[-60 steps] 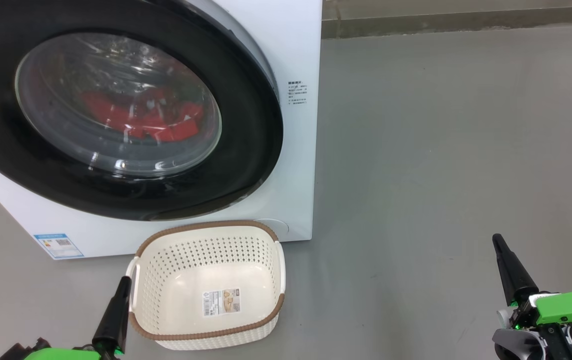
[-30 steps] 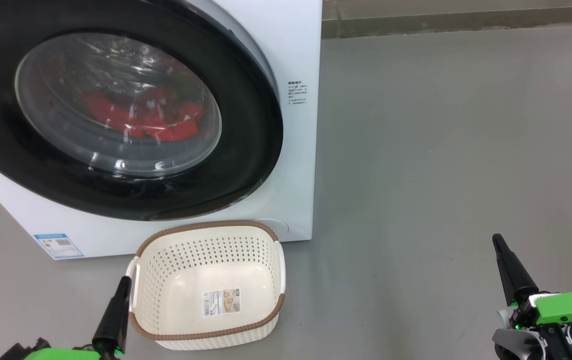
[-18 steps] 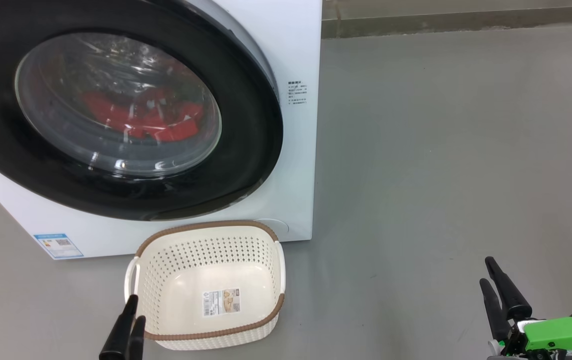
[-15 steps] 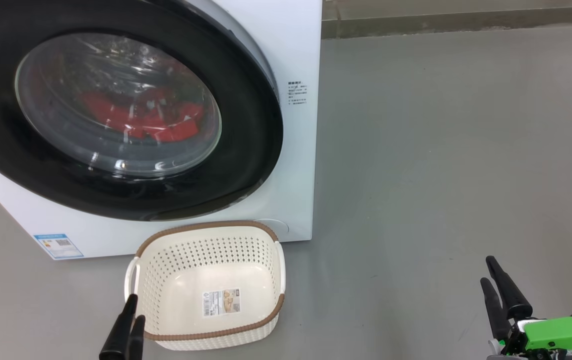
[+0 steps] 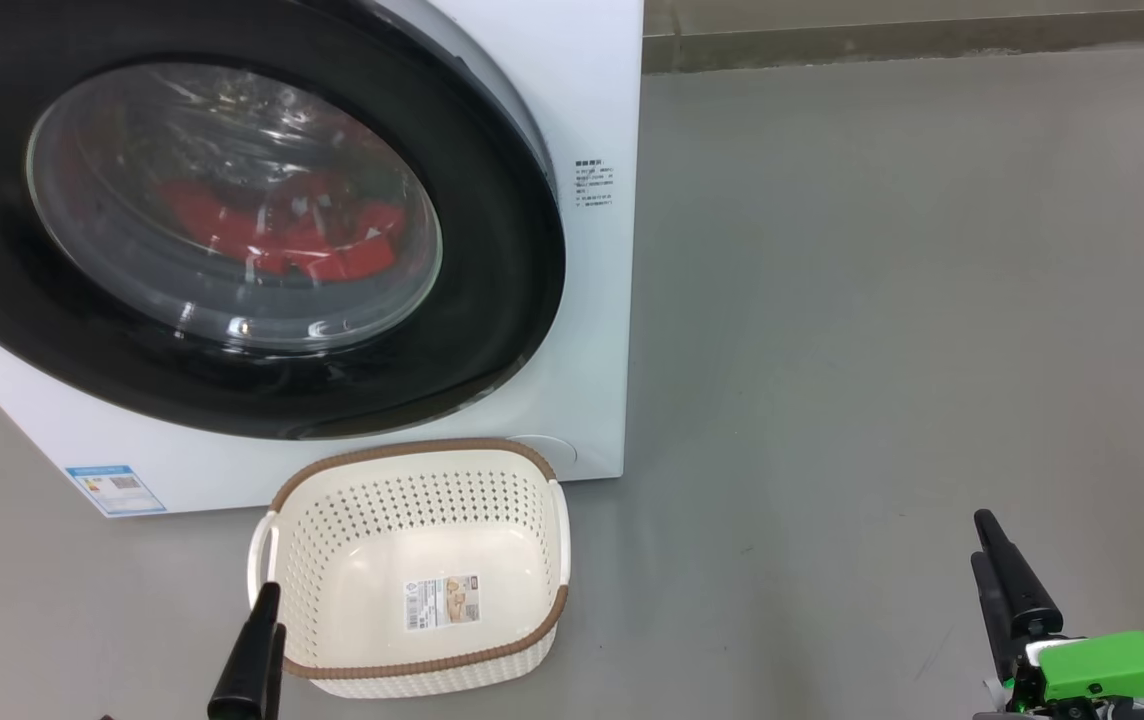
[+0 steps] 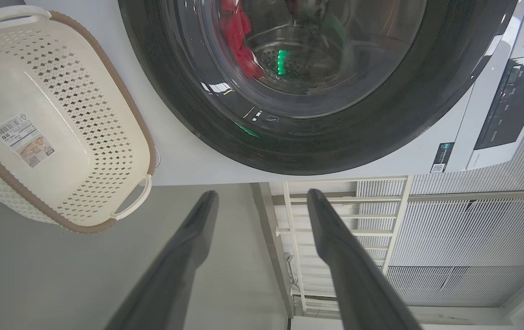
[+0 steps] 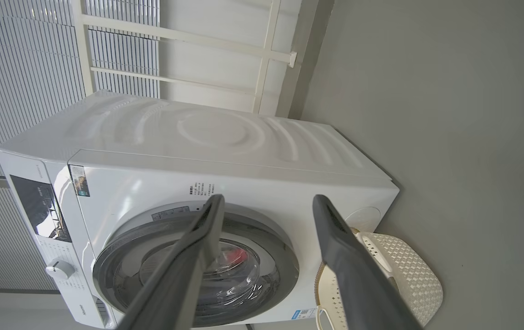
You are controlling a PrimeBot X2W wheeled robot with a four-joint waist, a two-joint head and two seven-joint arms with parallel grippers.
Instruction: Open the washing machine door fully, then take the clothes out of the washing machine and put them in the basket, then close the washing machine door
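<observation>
0 of 3 steps are done. Our left claw [image 6: 262, 195] and right claw [image 7: 267, 198] gape, holding nothing. Ahead of them the door [image 5: 492, 300] is not swung wide, the red clothes [image 5: 302, 240] lie behind its glass, and the basket [image 5: 412, 452] beside the left claw holds none.

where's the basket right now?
Head view, lower centre-left: the basket sits empty on the floor just in front of the washing machine, with the left gripper by its near left corner.
</observation>
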